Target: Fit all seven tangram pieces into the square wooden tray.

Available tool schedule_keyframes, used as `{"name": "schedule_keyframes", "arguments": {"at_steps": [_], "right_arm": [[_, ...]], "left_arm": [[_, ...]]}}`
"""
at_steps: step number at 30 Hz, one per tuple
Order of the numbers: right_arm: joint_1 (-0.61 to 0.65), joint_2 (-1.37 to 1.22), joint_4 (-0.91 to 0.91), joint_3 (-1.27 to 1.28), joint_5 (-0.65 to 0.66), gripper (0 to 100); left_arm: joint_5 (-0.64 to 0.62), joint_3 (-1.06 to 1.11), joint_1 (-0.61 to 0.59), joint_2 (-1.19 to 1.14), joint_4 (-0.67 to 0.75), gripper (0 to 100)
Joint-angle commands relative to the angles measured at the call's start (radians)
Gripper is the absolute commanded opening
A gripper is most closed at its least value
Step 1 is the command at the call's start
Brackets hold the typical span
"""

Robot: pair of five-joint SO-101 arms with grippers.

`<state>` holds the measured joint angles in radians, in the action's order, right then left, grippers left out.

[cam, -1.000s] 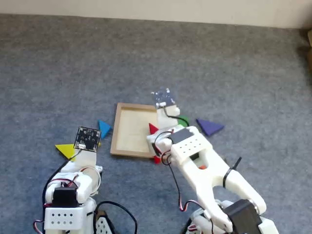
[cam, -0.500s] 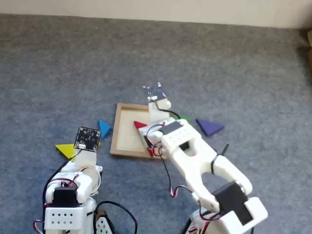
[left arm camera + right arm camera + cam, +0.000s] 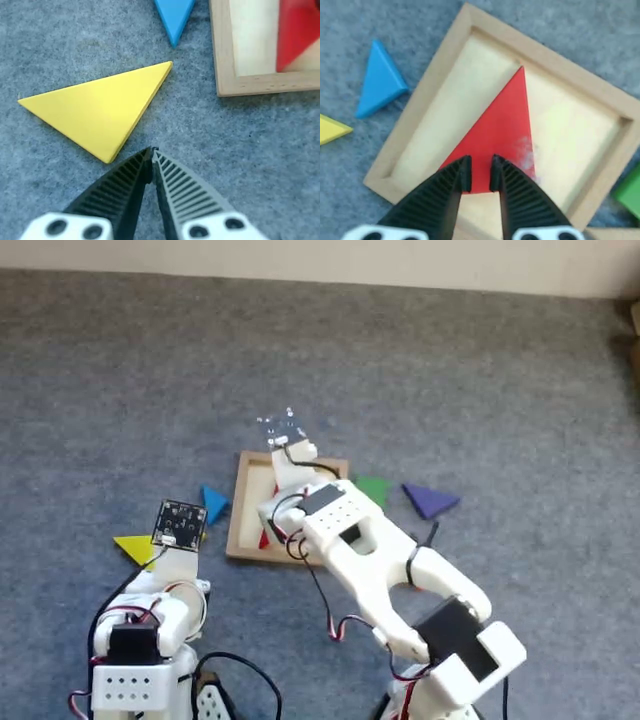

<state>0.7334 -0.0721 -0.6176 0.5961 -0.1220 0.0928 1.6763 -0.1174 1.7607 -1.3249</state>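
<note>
The red triangle (image 3: 502, 130) is seen inside the square wooden tray (image 3: 425, 95), its base edge clamped by the right gripper (image 3: 479, 175). The left gripper (image 3: 151, 160) is held together over the grey surface (image 3: 50, 40), just beside the yellow triangle (image 3: 100, 112). The blue triangle (image 3: 174, 12) is placed near the tray's rim.

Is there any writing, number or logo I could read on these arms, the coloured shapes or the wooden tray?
No text can be read.
The red triangle, yellow triangle, blue triangle and wooden tray are plain.
The circuit board on an arm's wrist carries specks too small to read.
</note>
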Motion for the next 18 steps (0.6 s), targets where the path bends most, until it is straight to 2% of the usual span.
{"name": "schedule_keyframes", "arguments": {"at_steps": [1,8,18], "right_arm": [[0.031,-0.002,0.005,-0.051,0.003,7.8],[0.042,0.061,0.001,-0.050,0.009,7.8],[-0.056,0.260,0.004,0.071,0.011,7.8]], "left_arm": [[0.011,0.022,-0.013,0.035,-0.011,1],[0.011,0.022,-0.013,0.035,-0.011,1],[0.011,0.022,-0.013,0.035,-0.011,1]]}}
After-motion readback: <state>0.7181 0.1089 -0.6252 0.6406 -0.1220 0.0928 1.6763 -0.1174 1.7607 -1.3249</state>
